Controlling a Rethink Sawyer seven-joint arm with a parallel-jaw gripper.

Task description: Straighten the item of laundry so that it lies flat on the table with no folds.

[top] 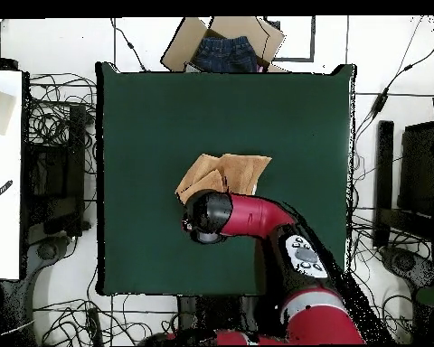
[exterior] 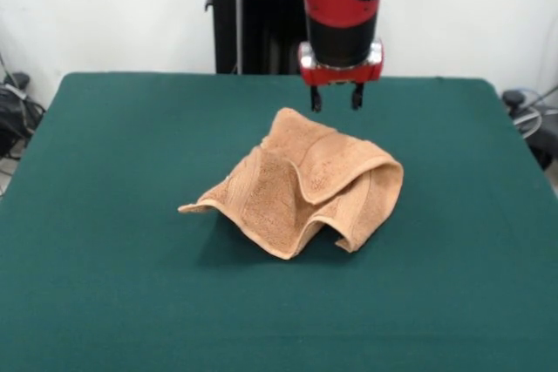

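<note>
The item of laundry (exterior: 301,182) is a tan terry towel, crumpled in the middle of the dark green table (exterior: 105,215). Several folds overlap, and one corner sticks out flat toward the left of the front view. My gripper (exterior: 336,98) hangs just above and behind the towel's far peak, its two dark fingers apart and nothing between them. In the overhead view the towel (top: 231,172) shows partly, and the arm's black and red end (top: 209,215) covers its near part and hides the gripper.
A cardboard box (top: 222,42) with blue jeans in it sits beyond the table's far edge in the overhead view. Cables and stands ring the table on both sides.
</note>
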